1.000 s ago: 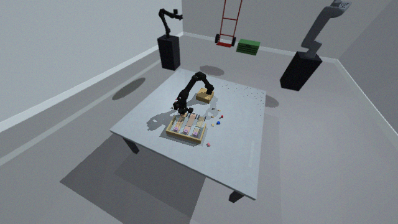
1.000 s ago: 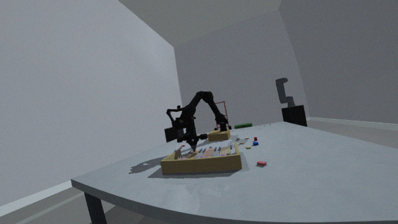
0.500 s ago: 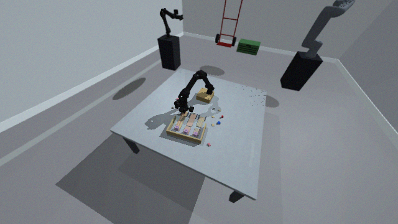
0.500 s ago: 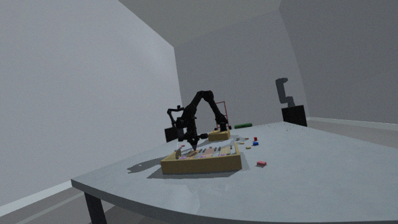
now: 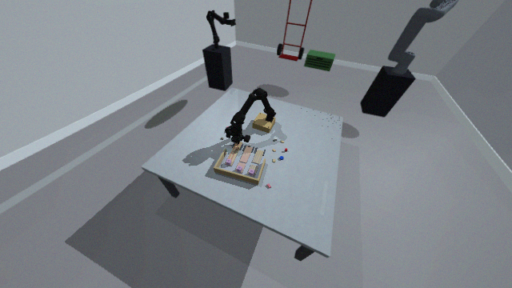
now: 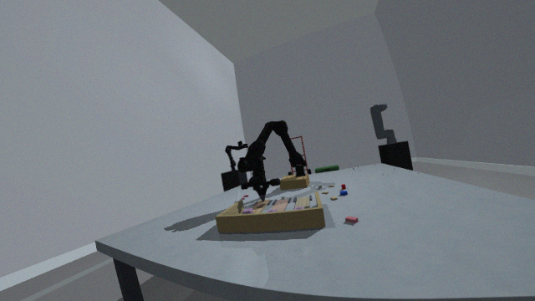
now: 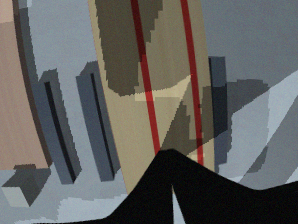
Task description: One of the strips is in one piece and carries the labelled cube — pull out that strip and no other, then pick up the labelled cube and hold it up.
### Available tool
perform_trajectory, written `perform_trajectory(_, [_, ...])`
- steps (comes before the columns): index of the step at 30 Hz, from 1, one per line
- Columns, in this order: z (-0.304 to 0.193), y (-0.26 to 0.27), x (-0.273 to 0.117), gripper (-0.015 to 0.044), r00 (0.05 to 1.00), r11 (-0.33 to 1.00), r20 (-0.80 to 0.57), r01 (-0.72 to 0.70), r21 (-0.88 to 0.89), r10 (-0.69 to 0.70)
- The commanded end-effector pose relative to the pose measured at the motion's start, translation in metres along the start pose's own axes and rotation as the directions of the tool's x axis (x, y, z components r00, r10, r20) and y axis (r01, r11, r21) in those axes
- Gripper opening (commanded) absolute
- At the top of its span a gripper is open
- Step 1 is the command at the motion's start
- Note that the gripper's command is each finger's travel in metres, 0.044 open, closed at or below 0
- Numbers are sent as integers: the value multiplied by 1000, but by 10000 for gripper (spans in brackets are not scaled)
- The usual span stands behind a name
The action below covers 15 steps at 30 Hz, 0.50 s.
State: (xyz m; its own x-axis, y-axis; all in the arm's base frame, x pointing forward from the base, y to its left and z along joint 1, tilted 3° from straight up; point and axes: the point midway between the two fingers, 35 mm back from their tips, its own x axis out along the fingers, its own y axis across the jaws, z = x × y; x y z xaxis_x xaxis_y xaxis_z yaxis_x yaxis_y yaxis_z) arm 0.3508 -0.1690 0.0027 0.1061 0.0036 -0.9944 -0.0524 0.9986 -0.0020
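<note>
The left strip point(image 5: 232, 157) point(image 7: 122, 150), tan with two red stripes in the wrist view, runs from a pinkish-purple cube point(image 5: 228, 162) point(image 6: 247, 211) back under the fingers. The middle strip point(image 5: 246, 154) point(image 7: 7, 100) is pink, and the right strip point(image 5: 259, 156) is tan; each seems to show a gap before the short piece with its own purple cube, the middle cube point(image 5: 239, 169) and the right cube point(image 5: 252, 172). The labels are too small to read. My gripper point(image 5: 238, 144) point(image 6: 262, 200) point(image 7: 166, 156) is shut and empty, its tips down at the left strip's back part; contact cannot be told.
A wooden tray wall point(image 5: 236, 174) point(image 6: 272, 222) stands around the cube end. Dark guide blocks point(image 7: 95, 125) flank the strips. A red block point(image 5: 269, 186) point(image 6: 351, 219) and a blue piece point(image 5: 282, 158) point(image 6: 343, 193) lie to the right. The arm's wooden base point(image 5: 260, 123) point(image 6: 294, 182) is behind.
</note>
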Motion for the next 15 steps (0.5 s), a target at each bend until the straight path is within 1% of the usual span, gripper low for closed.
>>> perform_trajectory(1, [-13, 2, 5, 0, 1000, 1000, -21, -9, 0, 9])
perform_trajectory(15, [-35, 2, 6, 0, 1000, 1000, -23, -9, 0, 9])
